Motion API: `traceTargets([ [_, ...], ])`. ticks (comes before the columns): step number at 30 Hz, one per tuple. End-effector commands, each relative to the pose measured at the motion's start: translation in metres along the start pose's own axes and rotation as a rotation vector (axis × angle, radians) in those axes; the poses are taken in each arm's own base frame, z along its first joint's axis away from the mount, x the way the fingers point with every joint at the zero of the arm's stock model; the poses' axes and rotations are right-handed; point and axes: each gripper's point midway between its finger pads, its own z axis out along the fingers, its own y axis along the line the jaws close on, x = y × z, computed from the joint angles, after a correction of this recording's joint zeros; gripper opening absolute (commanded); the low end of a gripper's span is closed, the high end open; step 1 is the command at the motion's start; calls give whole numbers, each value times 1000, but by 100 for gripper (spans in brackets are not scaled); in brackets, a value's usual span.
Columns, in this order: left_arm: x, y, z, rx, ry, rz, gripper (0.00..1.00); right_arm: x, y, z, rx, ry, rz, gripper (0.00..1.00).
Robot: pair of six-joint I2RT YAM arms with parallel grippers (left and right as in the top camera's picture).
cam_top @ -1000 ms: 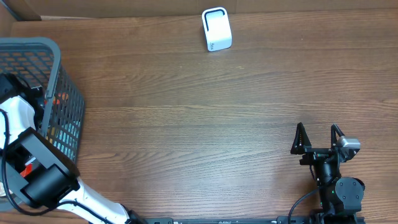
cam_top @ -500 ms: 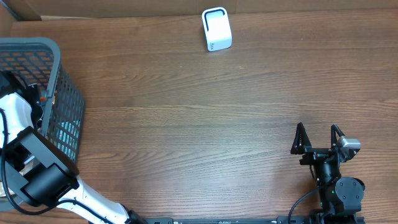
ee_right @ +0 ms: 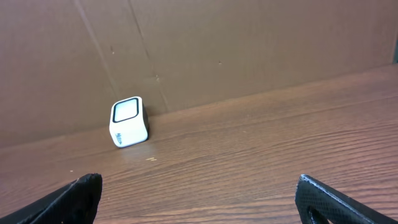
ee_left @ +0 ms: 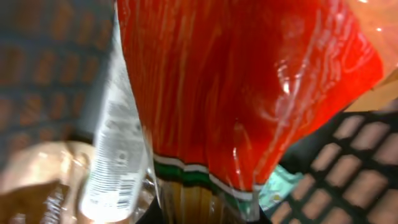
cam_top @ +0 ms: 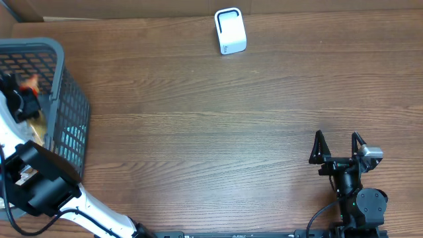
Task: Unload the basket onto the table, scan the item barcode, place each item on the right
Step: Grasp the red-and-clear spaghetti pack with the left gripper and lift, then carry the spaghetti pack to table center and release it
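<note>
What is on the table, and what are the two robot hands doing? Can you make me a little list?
Place: brown wooden table
Basket: grey mesh basket at the table's left edge
Item: red shiny plastic packet, over the basket
Left arm: left gripper in the basket, shut on the packet
Right arm: right gripper open, holding nothing, at the near right
Scanner: small white box scanner at the far edge, nothing in front of it

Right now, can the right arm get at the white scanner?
Probably yes: only bare table lies between the open right gripper and the scanner, though it sits at the far edge, so reach is uncertain.
</note>
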Motion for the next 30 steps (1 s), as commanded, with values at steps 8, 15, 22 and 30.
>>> traceTargets([
  [8, -35, -12, -94, 87, -204, -87, 4, 1, -2, 0, 8, -7, -2, 100],
  [15, -43, -15, -161, 91, -363, -81, 4, 1, -2, 0, 8, -7, -2, 100],
  [22, -44, -32, -276, 163, -679, -27, 4, 1, -2, 0, 8, -7, -2, 100],
  [30, 3, -83, -371, 248, -882, 101, 4, 1, -2, 0, 8, -7, -2, 100],
])
